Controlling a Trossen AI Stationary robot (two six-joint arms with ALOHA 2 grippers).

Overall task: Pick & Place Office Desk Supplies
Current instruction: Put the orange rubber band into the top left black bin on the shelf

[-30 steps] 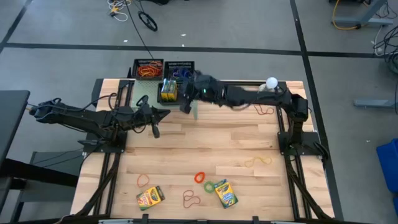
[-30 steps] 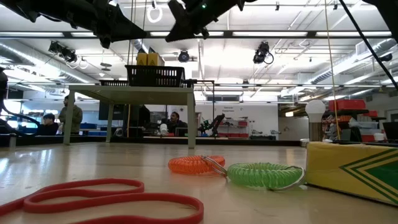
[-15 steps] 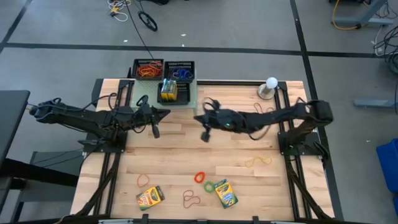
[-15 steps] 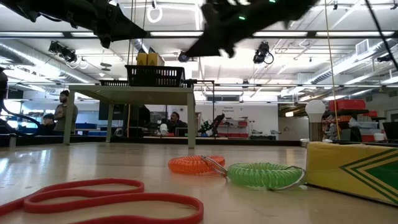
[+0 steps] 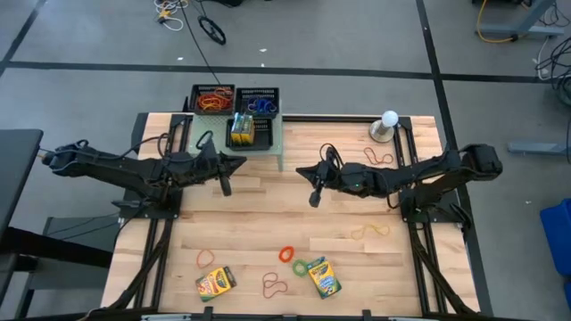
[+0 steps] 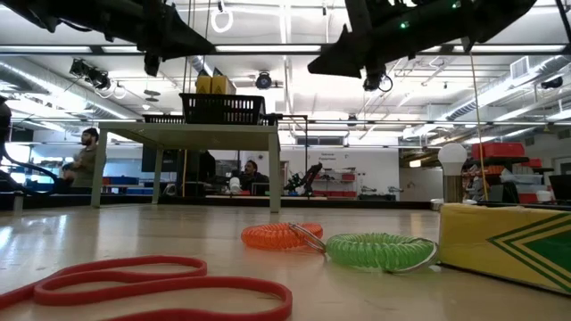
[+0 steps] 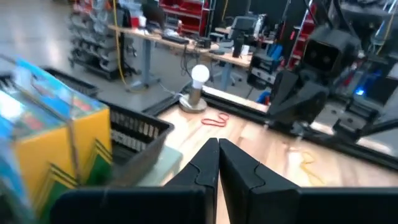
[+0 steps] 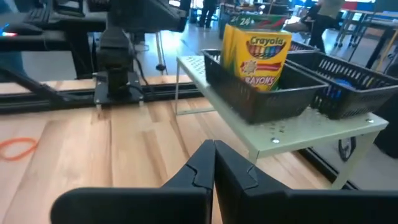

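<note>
Has drawn the right gripper [image 5: 314, 194] away from the shelf [image 5: 275, 143] and back over the middle of the table [image 5: 268, 214]. Holds it there clear of the wood, jaws closed on nothing. Leaves the left gripper [image 5: 223, 185] waiting just in front of the shelf, likewise closed and empty.

Has three black trays at the back: one with crayon boxes standing upright in it [image 5: 242, 132], one behind it with red and orange rubber bands [image 5: 212, 99], and one beside that with blue bands [image 5: 260, 102].

Still has loose supplies on the table: two crayon boxes near the front edge [image 5: 215, 282] [image 5: 323, 276], and rubber bands spread about, namely an orange coil [image 5: 286, 254] touching a green one [image 5: 299, 266], a red loop [image 5: 275, 285], an orange loop [image 5: 205, 259], a yellow band [image 5: 370, 232] and a red one [image 5: 379, 158] near the white ball [image 5: 389, 118].

Reads as the gap between a finished drop-off and the next pick. Calls for swinging toward the front edge, opening the jaws above a chosen item, lining up across the narrow side of a box or straight down over a thin band, then lowering and closing.
</note>
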